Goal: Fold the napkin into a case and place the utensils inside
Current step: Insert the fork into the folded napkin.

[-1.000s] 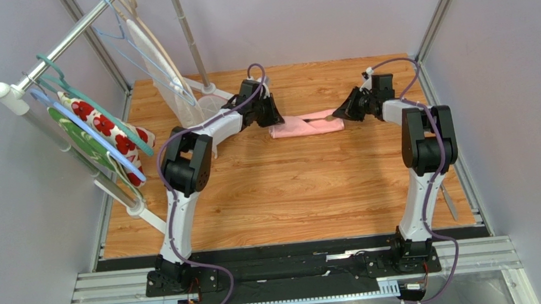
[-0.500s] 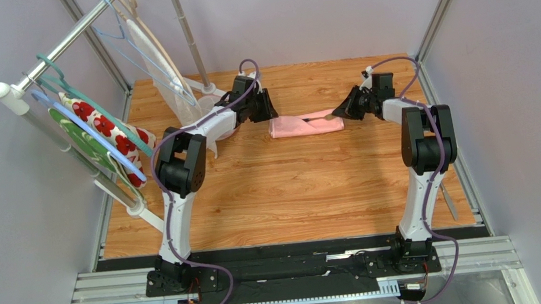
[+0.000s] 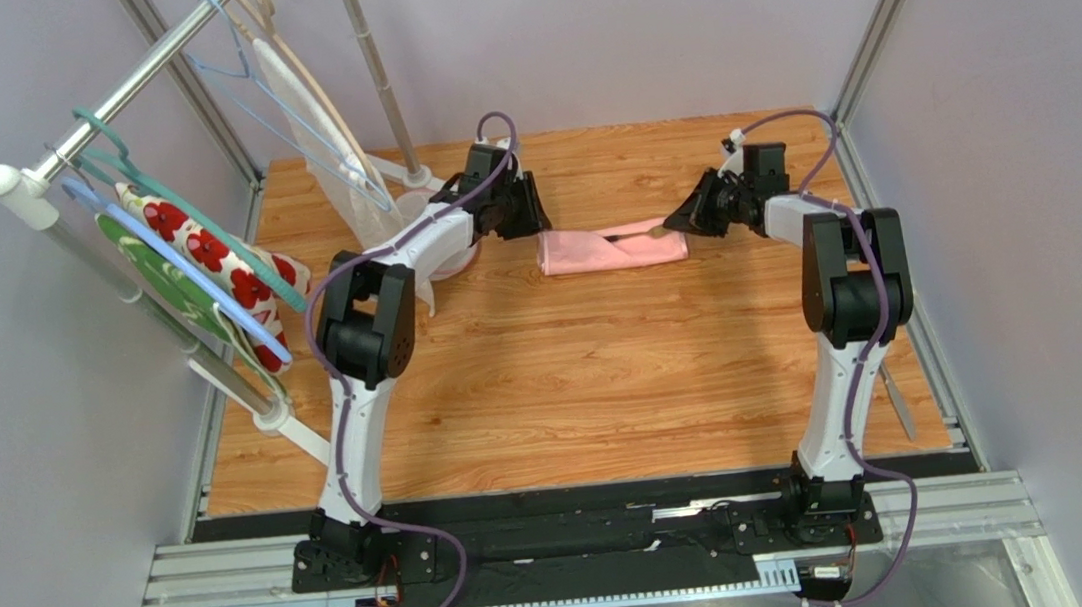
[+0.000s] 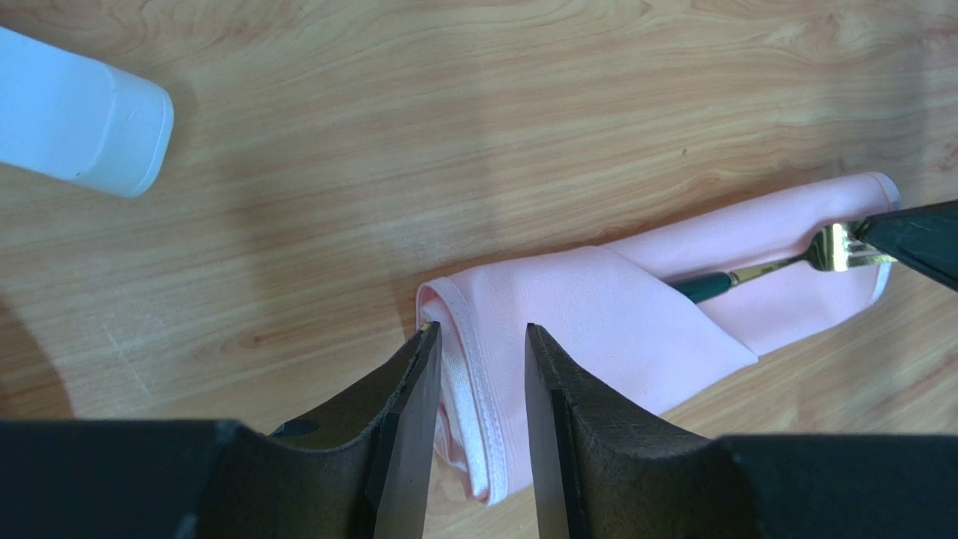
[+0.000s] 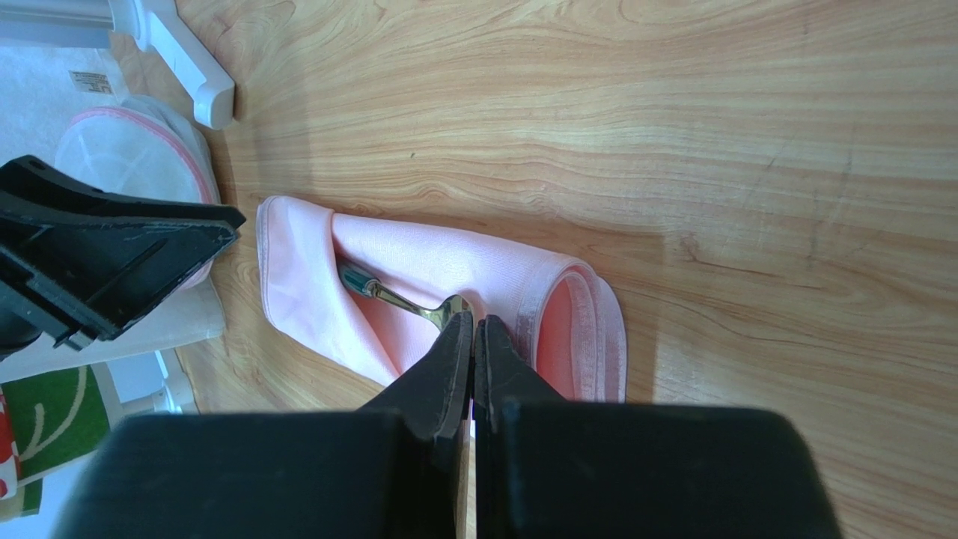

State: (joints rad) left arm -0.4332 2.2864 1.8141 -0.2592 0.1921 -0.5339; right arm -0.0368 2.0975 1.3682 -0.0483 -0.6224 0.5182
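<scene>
Case (image 3: 611, 247) flat at far-centre bench (image 3: 585, 374), unmoved. Left pincer (image 4: 481, 332): was closed at case's left end, now half-open, backed off, empty, hem between its fingers in wrist view. Fork (image 4: 776, 266) in fold, handle end hidden, tines masked by right pincer (image 5: 472, 326), fully closed on fork head.

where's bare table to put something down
Bare: the wood between the case and the arm bases, and the strip behind the case. Crowded: the case's ends, left gripper at one, right gripper on the fork at the other; the hanger rack corner.
</scene>
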